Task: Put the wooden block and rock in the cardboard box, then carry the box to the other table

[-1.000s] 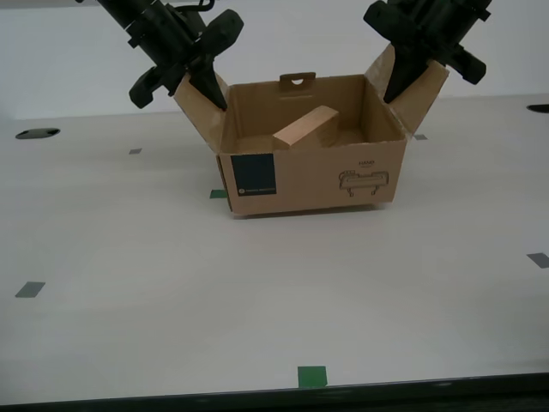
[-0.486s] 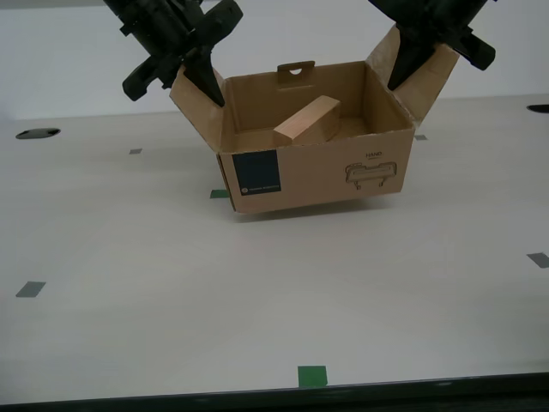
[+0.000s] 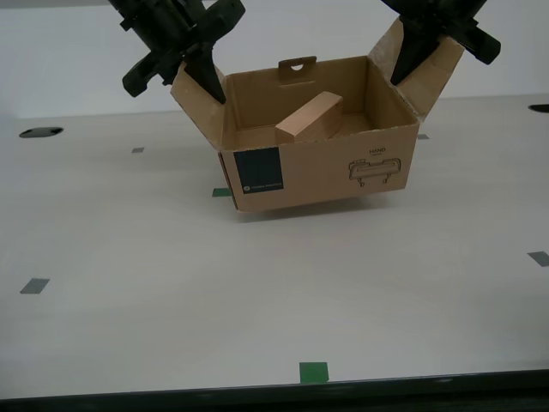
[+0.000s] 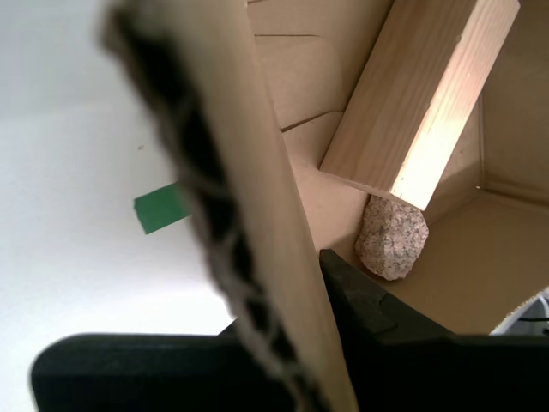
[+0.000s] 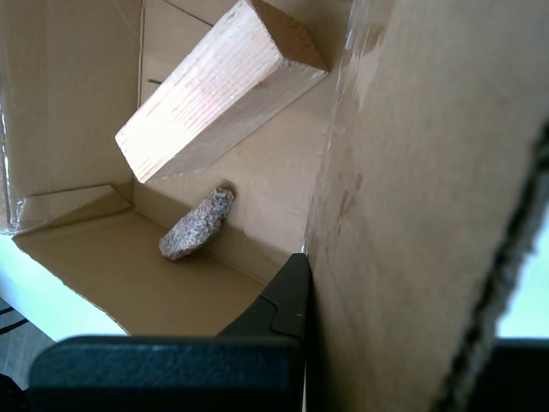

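The cardboard box (image 3: 317, 176) hangs slightly tilted just above a whitish table (image 3: 171, 283); the frames do not show whether this is the other table. My second gripper (image 3: 193, 73) is shut on the box's side flap (image 4: 249, 172) on the exterior view's left. My first gripper (image 3: 412, 60) is shut on the flap (image 5: 412, 172) on the exterior view's right. Inside the box, the wooden block (image 3: 310, 118) (image 4: 420, 94) (image 5: 214, 86) leans at a slant. The rock (image 4: 392, 239) (image 5: 197, 225) lies on the box floor by the block's lower end and is hidden in the exterior view.
Green tape marks (image 3: 313, 372) (image 3: 221, 192) (image 4: 163, 209) and grey ones (image 3: 34, 285) (image 3: 538, 257) dot the table. A dark oval hole (image 3: 39, 132) sits at the exterior view's far left. The table's front edge runs along the exterior view's bottom.
Both grippers have risen a little with the flaps. The box came up off the table, with its end on the exterior view's right higher. The view shifted slightly.
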Available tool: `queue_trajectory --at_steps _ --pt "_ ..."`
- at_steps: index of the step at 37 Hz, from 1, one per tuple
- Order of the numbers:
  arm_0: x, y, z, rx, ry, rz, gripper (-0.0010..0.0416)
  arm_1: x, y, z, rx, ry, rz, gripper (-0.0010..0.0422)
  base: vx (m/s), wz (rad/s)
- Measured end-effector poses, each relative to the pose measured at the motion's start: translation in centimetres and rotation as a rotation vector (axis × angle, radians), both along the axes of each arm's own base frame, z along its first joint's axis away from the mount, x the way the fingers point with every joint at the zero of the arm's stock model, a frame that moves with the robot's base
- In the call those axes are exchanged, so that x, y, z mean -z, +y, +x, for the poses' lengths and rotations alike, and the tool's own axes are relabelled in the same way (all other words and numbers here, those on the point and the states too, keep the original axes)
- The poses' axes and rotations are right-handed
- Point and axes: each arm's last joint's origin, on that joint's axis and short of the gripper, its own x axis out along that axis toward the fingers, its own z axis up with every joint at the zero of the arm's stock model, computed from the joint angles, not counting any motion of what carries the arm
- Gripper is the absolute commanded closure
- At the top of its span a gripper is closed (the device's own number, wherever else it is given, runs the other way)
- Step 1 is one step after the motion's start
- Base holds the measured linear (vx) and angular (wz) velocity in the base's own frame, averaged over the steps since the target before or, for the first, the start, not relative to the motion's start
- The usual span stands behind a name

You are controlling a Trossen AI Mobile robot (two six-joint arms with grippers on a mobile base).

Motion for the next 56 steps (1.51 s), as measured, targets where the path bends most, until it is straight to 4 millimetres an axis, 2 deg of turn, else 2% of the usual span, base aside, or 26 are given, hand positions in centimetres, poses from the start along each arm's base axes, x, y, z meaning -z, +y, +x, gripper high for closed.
queue_trajectory --at_steps 19,41,56 --pt "0.0 0.0 -0.1 -0.004 0.007 -0.002 0.0407 0.0 -0.1 -0.2 -0.011 0.010 0.019 0.0413 -0.070 0.032" --pt "0.0 0.1 0.0 -0.006 -0.002 -0.001 0.0406 -1.4 -0.1 -0.6 -0.044 -0.014 -0.005 0.0413 -0.090 0.028" --pt "0.0 0.1 -0.2 -0.006 0.014 -0.005 0.0407 -1.7 0.0 -0.8 -0.030 -0.018 -0.001 0.0413 -0.092 0.082"
